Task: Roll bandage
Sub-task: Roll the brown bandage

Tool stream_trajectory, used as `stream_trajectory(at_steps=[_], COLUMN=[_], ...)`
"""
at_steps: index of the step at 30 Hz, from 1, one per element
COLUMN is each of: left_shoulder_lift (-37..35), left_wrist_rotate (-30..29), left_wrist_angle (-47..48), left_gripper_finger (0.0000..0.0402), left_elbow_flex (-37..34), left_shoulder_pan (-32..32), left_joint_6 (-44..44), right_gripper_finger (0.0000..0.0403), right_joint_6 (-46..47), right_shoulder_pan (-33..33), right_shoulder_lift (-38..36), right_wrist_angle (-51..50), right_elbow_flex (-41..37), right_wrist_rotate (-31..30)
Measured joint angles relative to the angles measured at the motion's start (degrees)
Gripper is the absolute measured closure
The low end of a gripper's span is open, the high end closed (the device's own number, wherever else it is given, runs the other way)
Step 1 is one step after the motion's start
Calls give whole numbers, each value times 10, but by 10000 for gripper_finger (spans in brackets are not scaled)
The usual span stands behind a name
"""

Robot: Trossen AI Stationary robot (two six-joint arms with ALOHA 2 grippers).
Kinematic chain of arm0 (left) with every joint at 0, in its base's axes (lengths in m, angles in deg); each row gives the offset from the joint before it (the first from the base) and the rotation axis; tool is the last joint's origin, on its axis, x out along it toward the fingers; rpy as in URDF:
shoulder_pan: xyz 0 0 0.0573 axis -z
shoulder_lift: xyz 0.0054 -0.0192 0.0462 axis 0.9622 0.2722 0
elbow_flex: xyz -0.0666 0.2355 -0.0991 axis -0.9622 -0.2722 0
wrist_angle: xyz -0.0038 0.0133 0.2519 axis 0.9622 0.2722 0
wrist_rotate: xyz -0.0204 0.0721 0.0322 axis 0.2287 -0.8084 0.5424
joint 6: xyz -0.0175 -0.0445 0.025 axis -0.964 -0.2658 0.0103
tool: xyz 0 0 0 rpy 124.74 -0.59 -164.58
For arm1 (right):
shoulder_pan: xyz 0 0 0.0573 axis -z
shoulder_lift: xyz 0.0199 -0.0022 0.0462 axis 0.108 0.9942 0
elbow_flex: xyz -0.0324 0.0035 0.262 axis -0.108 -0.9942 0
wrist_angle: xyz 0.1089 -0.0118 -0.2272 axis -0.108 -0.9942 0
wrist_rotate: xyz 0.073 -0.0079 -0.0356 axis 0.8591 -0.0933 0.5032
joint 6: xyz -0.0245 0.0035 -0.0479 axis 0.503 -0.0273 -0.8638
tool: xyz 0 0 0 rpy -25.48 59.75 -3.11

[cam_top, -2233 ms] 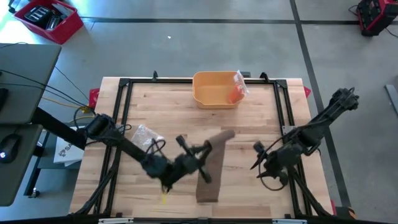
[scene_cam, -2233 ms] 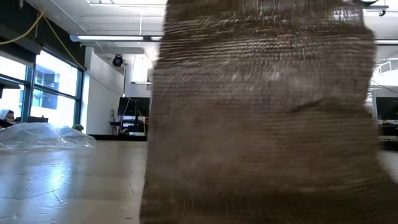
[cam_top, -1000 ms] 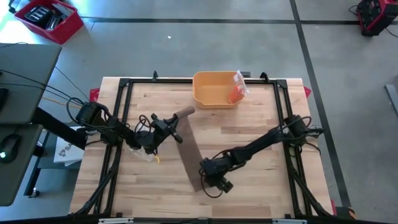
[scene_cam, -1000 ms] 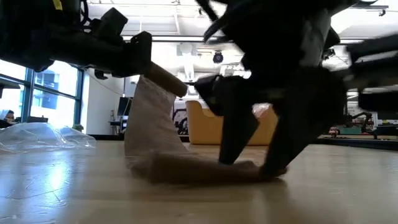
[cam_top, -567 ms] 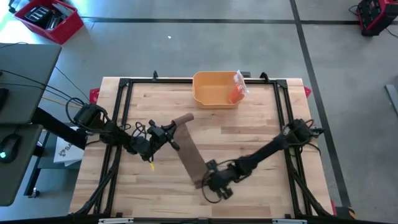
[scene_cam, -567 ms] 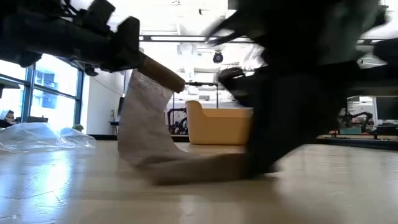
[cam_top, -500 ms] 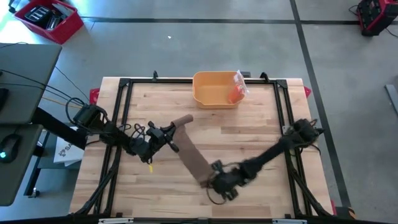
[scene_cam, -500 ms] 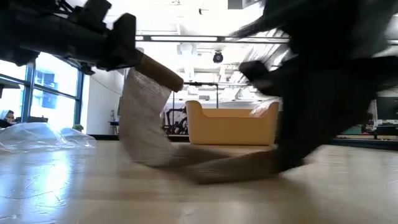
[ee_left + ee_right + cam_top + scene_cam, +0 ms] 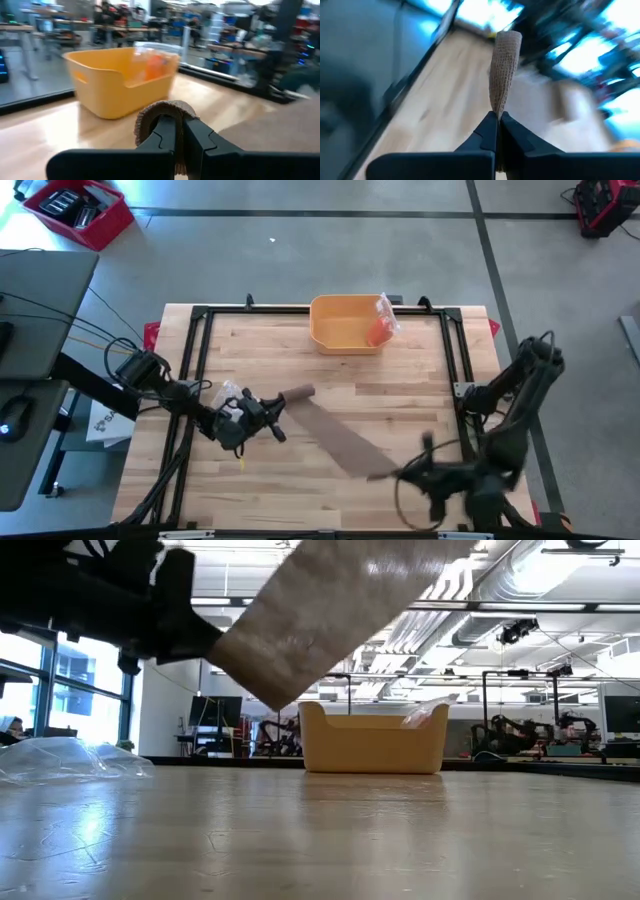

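A tan bandage (image 9: 335, 435) stretches as a strip from its rolled end (image 9: 297, 393) at the table's left middle to its free end (image 9: 377, 474) near the front. My left gripper (image 9: 278, 402) is shut on the rolled end. My right gripper (image 9: 392, 474), blurred, is shut on the free end. In the low view the bandage (image 9: 330, 610) slants up across the picture, clear of the tabletop, with my left gripper (image 9: 190, 635) at its lower end. My left gripper pinches the bandage's rolled end (image 9: 162, 109) between its two fingers, coming level from the table's left. The roll lies across the fingertips, lifted off the table. My right gripper pinches the strip's free end (image 9: 498, 111) between its fingertips. From there the strip (image 9: 505, 55) runs away, lifted clear and drawn fairly straight.
A yellow bin (image 9: 345, 322) with an orange packet (image 9: 380, 328) stands at the far edge. A clear plastic bag (image 9: 232, 393) lies just behind my left gripper. A small yellow piece (image 9: 242, 463) lies near it. Black frame rails (image 9: 190, 380) border the table's sides.
My right gripper has shut on the bandage's free end and swung up and toward the table's right near corner. The strip, which lay draped on the table, is now lifted clear and pulled out straight. My left gripper has carried the roll a little toward the left.
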Motion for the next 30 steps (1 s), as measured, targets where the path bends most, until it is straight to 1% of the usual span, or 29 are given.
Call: stream_trajectory(at_steps=[3,5,7,10,13,18,19,22,24,26,28,30], left_shoulder_lift=[0,0,5,23,56,95,98,100,96,96,96,96], left_wrist_rotate=[21,43,63,90,121,176,183,176,169,183,219,268], left_wrist_angle=[28,55,94,158,197,196,196,197,195,187,181,175], left_gripper_finger=[401,401,401,401,401,401,401,401,401,401,401,401], left_elbow_flex=[16,31,54,100,155,228,238,255,259,264,265,265], left_shoulder_pan=[26,43,55,67,69,68,68,73,80,86,92,94], left_joint_6=[-4,-24,-54,-100,-115,-70,-63,-39,-26,-19,-8,-21], right_gripper_finger=[402,402,402,403,403,403,403,403,403,403,403,403], right_joint_6=[-50,-86,-124,-167,-202,-240,-249,-264,-251,-231,-204,-179], right_shoulder_pan=[-8,5,31,89,150,257,276,334,371,413,459,503], right_shoulder_lift=[-45,-69,-90,-117,-133,-154,-156,-159,-160,-158,-151,-137], right_wrist_angle=[1,4,6,19,23,23,20,-4,-29,-61,-96,-136], right_elbow_flex=[21,31,43,55,65,73,73,73,73,73,73,73], right_wrist_rotate=[-88,-127,-140,-140,-128,-117,-116,-103,-77,-31,20,65])
